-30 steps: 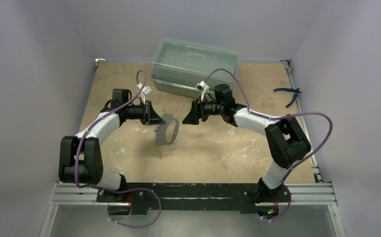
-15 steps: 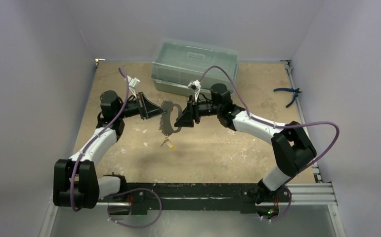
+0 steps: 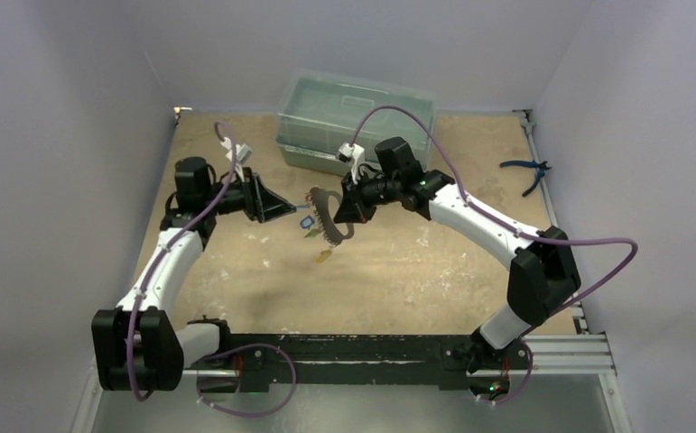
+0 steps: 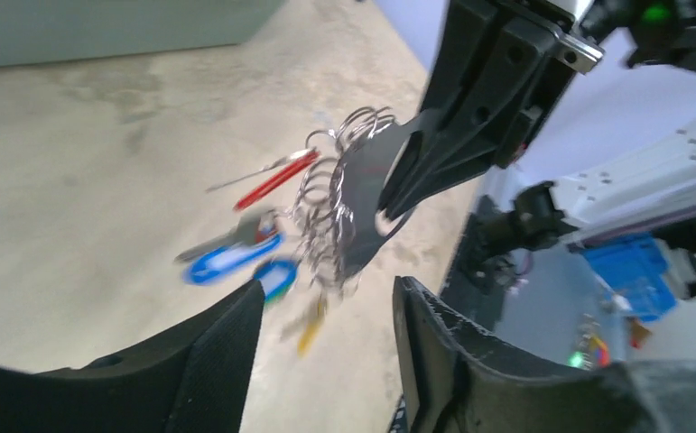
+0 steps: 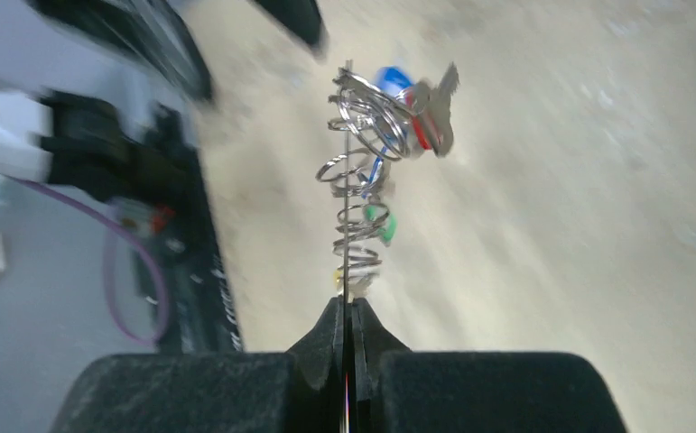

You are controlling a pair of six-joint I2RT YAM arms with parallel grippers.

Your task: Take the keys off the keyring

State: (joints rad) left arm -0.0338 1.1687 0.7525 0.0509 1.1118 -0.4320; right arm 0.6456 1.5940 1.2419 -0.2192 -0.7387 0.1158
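Pinching keyring (image 5: 348, 194) edge-on w/ R gripper (image 5: 348, 311), clamped tight; L gripper (image 4: 324, 302) spread, empty. Held over table (image 3: 398, 271) centre, clear of edges. Keys (image 4: 236, 257): 1 red, 1 yellow, rest blurred.

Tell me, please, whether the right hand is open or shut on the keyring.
Shut on the keyring: the right wrist view shows the right hand pinching its thin edge, fingers pressed together; the keys hang beyond.

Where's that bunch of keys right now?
Mid-table in the top view, the keys dangle from the keyring pinched in the right claw, in front of the clear box.
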